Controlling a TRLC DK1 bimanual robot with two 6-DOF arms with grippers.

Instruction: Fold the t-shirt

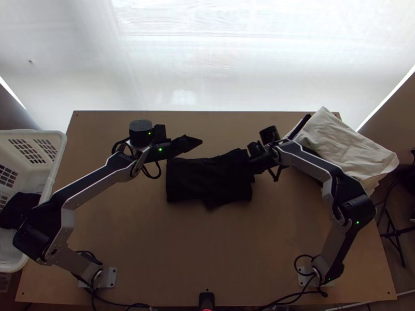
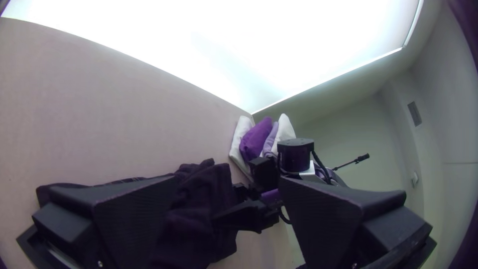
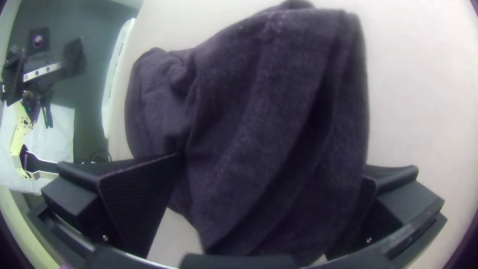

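The t-shirt (image 1: 207,181), mid-frame, looks part folded; left gripper (image 1: 199,141) and right gripper (image 3: 274,169) are wide open. Right should pinch next.

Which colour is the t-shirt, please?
The t-shirt is very dark, near black; best seen in the right wrist view.

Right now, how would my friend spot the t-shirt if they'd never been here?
Find the light wooden table. Near its middle lies a wrinkled black cloth: that's the t-shirt. The pile at the far right corner is cream on top, and the other black cloth sits in the white basket at the left.
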